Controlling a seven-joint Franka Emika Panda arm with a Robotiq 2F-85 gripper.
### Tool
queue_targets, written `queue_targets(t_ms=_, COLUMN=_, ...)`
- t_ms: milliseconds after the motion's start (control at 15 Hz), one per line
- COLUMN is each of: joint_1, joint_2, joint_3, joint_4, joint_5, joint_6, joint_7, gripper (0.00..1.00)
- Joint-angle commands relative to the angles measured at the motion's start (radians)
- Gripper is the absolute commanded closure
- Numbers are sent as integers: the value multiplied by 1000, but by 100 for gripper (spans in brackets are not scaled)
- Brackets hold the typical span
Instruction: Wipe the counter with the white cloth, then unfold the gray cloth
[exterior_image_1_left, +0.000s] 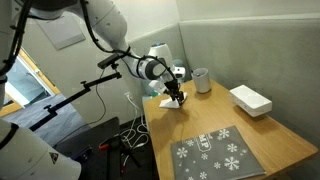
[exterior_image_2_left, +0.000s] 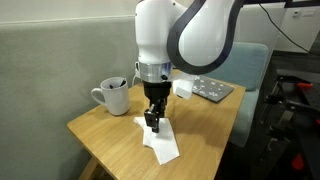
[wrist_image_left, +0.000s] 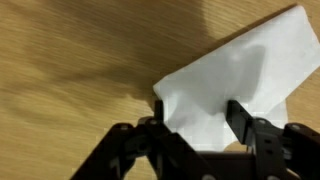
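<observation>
Step in hand, as judged: taking up the white cloth (exterior_image_2_left: 163, 147) for the wipe. The wiping is not begun and the gray cloth (exterior_image_1_left: 215, 155) is untouched. The gripper (exterior_image_2_left: 152, 124) is down at the counter (exterior_image_2_left: 100, 132), pointing straight down, with its fingers (wrist_image_left: 238, 116) astride one end of the rag. In the wrist view the jaws stand apart and the fabric lies flat between them, so nothing is pinched yet. The white cloth lies at the mug (exterior_image_2_left: 112, 95) end of the counter, close to the side edge. The gray cloth lies snowflake face up at the opposite end, well apart. A white box (exterior_image_1_left: 250, 100) sits along the wall-side edge. Keep your fingertips pressed on the wood as you close, because thin flat fabric will likely slip out if the tips ride above it. Look for a ridge of cloth rising between the pads before you lift. For the wipe, stay low and let most of the rag drag flat rather than bunching it under the tips. The open room is the bare wood toward the middle of the counter, between rag and gray cloth, so stroke that way. Risks, as judged: the mug is near, so keep the wrist off it. The side edge is close too, and a stroke toward it could pull the rag over. Stop short of the gray cloth so the rag does not ruck it.
</observation>
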Motion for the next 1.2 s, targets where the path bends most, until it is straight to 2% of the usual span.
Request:
queue_targets(t_ms=0, joint_1=8, joint_2=11, joint_3=-11, joint_4=30, joint_5=-11, joint_6=-31, joint_7=11, gripper=64)
queue_targets(t_ms=267, joint_1=10, joint_2=9, joint_3=-17, joint_4=32, joint_5=-11, joint_6=-30, joint_7=15, gripper=95)
queue_targets(t_ms=333, joint_1=14, joint_2=4, joint_3=-22, joint_4=28, joint_5=-13, joint_6=-27, joint_7=19, gripper=99)
queue_targets(t_ms=733, joint_1=-7, joint_2=-19, joint_3=-61, joint_4=-6, joint_5=2, joint_6=-21, joint_7=46, gripper=99)
queue_targets(t_ms=1133, joint_1=-99, joint_2=-38, joint_3=-89, joint_4=-57, joint_5=54, joint_6=-11, joint_7=73, gripper=99)
